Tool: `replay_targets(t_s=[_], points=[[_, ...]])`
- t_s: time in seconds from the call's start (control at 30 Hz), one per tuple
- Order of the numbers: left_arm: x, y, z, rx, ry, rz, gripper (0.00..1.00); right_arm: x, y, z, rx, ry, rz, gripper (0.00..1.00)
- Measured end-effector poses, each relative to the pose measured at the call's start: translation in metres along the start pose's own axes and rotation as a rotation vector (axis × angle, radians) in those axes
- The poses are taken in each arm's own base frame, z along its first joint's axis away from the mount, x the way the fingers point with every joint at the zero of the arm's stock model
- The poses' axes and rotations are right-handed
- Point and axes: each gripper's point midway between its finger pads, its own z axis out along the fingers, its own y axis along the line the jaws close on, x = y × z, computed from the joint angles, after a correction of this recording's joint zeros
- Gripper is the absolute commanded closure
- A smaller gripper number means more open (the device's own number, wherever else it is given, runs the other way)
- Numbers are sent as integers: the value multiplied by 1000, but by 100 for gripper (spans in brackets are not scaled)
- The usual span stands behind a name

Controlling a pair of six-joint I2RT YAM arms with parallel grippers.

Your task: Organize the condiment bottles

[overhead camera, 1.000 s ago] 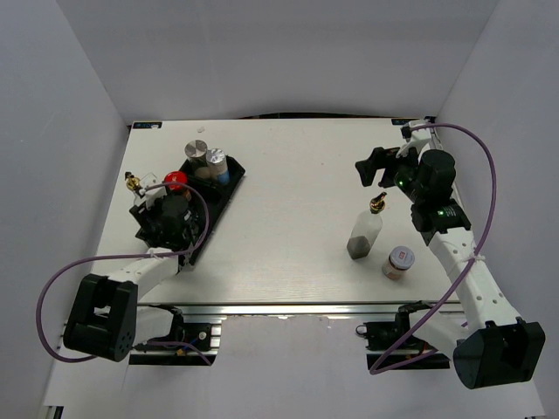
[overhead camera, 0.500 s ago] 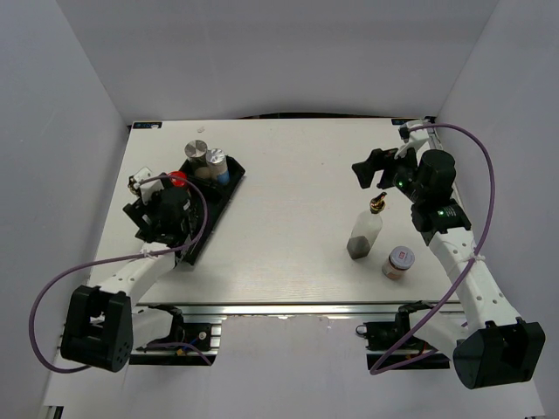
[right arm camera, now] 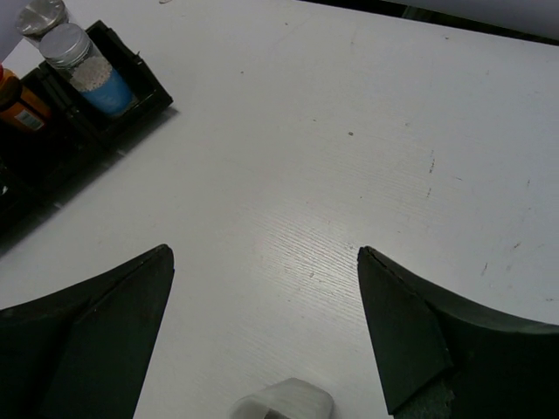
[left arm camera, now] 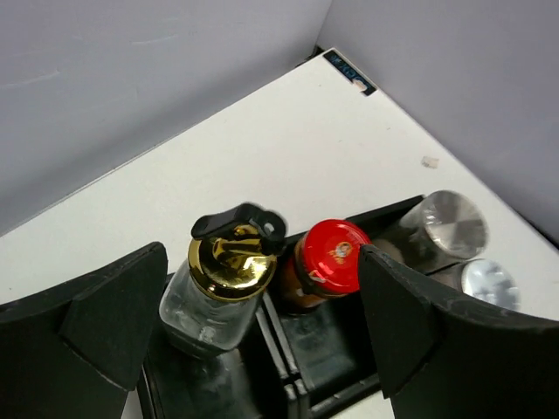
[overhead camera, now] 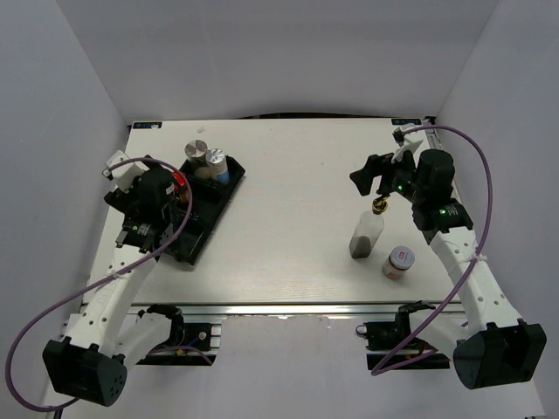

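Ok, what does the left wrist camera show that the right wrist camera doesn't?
Only the left wrist view shows the gold-spouted bottle and the red lid of the jar beside it, both standing in the black tray. Only the right wrist view shows a broad stretch of bare table and a pale clear object cropped at the bottom edge, too little to identify. Both show the silver-lidded jars, a pair at one end of the tray.
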Motion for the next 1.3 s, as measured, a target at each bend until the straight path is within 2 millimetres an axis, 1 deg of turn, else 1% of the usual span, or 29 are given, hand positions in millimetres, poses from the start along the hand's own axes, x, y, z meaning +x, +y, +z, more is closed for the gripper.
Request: replay_targets(t_s=[0.17,0.27,0.33,0.5,0.57,0.6,0.67,0.77,0.87,0.93,1.0,1.1,1.2,1.3], points=[[-37,-4,-18,22,17,-75,2,0,0,-7,17,18,-5,10],[-46,-6,-26,55,29,-92,2,-9,3,-14,12,5,-21,11],[-47,-8,-29,82,41,-93,2,-22,6,-18,10,-12,-42,11],[-46,-26,-34,183,74,-88,2,-72,12,-30,19,-104,-95,11],[-47,-34,-37,229,83,-85,2,-87,13,-36,31,-137,-108,11],[-48,-37,-38,246,83,-83,2,-92,14,-39,36,-150,-112,11],[-57,-44,-41,282,72,-86,2,-96,13,-44,55,-161,-113,11],[-77,-56,-47,340,44,-103,2,-94,8,-51,98,-153,-91,11],[-98,-69,-53,402,10,-131,2,-89,2,-61,160,-141,-26,11],[-105,-79,-56,441,2,-138,2,-83,1,-71,193,-128,13,11],[-107,-92,-56,481,9,-132,2,-76,1,-80,215,-122,45,11],[-99,-116,-53,545,39,-107,2,-59,3,-93,235,-102,87,11],[-77,-139,-51,606,96,-66,2,-37,5,-97,230,-63,114,11],[-55,-163,-61,683,144,-31,2,-16,10,-93,196,-14,122,11]])
